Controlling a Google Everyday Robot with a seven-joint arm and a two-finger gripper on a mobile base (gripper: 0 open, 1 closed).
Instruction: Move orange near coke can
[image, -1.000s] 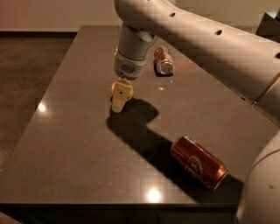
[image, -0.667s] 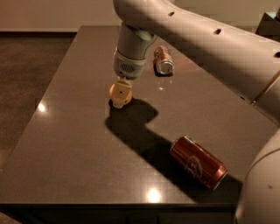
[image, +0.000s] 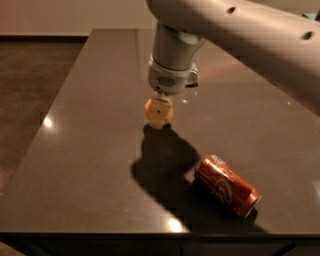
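The orange (image: 159, 114) is a small round yellow-orange fruit near the middle of the dark table (image: 75, 150). My gripper (image: 159, 109) comes straight down from above and is shut on the orange, holding it at or just above the tabletop. The coke can (image: 227, 185) is red with white script and lies on its side at the front right. It is apart from the orange, to its right and nearer the front edge.
My large pale arm (image: 240, 25) spans the upper right and hides the back of the table. The table's front edge runs along the bottom, and its left edge drops to a brown floor (image: 30, 75).
My gripper has moved to the right with the orange in it, closer to the coke can. The arm now covers the brownish can at the back.
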